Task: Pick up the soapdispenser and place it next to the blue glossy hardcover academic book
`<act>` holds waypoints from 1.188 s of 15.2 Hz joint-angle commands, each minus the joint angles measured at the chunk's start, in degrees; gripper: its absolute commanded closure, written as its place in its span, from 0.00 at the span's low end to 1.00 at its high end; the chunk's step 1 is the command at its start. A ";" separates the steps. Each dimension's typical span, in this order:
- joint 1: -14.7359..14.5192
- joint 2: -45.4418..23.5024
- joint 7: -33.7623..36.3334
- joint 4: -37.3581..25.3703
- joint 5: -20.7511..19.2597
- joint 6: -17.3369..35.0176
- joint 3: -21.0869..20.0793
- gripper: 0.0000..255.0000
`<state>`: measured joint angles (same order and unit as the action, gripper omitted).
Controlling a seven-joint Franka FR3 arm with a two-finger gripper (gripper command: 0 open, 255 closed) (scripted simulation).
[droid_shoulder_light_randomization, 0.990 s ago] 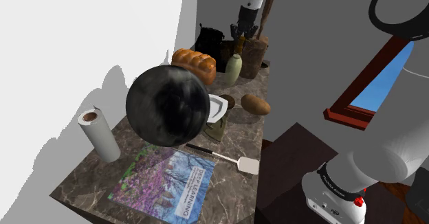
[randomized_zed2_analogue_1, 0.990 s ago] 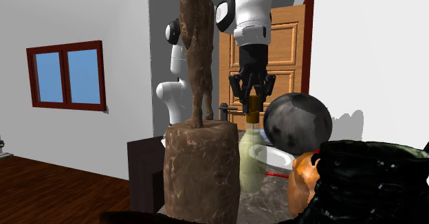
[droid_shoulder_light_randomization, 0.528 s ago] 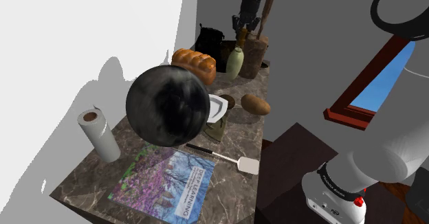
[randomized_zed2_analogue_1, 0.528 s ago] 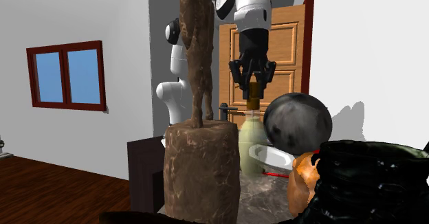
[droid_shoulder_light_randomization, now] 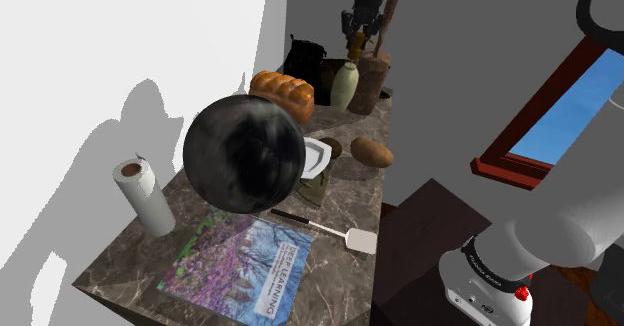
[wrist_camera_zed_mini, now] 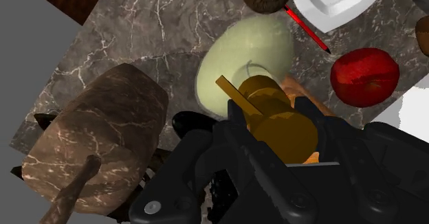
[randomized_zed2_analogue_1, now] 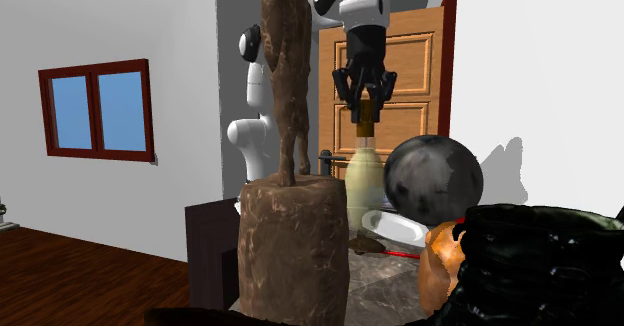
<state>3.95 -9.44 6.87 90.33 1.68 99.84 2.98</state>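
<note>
Presently, the black gripper [droid_shoulder_light_randomization: 356, 40] [randomized_zed2_analogue_1: 364, 91] [wrist_camera_zed_mini: 278, 123] is pinched on the gold pump head [wrist_camera_zed_mini: 265, 99] of the soap dispenser [droid_shoulder_light_randomization: 344, 84] [randomized_zed2_analogue_1: 364, 186] [wrist_camera_zed_mini: 247, 54].

The soap dispenser is a pale green bottle, upright, hanging from the gripper over the far end of the marble worktop [droid_shoulder_light_randomization: 358, 192]. In the second exterior view its base appears clear of the surface.

Just beside it stands a brown stone-like vessel [droid_shoulder_light_randomization: 369, 80] [randomized_zed2_analogue_1: 295, 244], with a bread loaf [droid_shoulder_light_randomization: 283, 92] near.

The blue glossy book [droid_shoulder_light_randomization: 245, 264] lies flat at the worktop's near end, well apart from the soap dispenser.

Between them are a large dark sphere [droid_shoulder_light_randomization: 244, 154], a white bowl [droid_shoulder_light_randomization: 318, 158], a potato [droid_shoulder_light_randomization: 371, 152] and a spatula [droid_shoulder_light_randomization: 345, 234].

A paper towel roll [droid_shoulder_light_randomization: 143, 196] stands upright near the book.
</note>
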 commanded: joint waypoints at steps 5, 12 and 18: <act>-2.47 10.67 4.53 8.89 -0.56 -1.64 -1.95 1.00; -5.10 21.57 10.37 15.86 -0.11 -5.44 -5.17 1.00; -7.32 29.33 15.75 18.88 1.25 -10.01 -8.47 1.00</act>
<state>-3.07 18.73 21.85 109.19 2.72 90.91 -5.04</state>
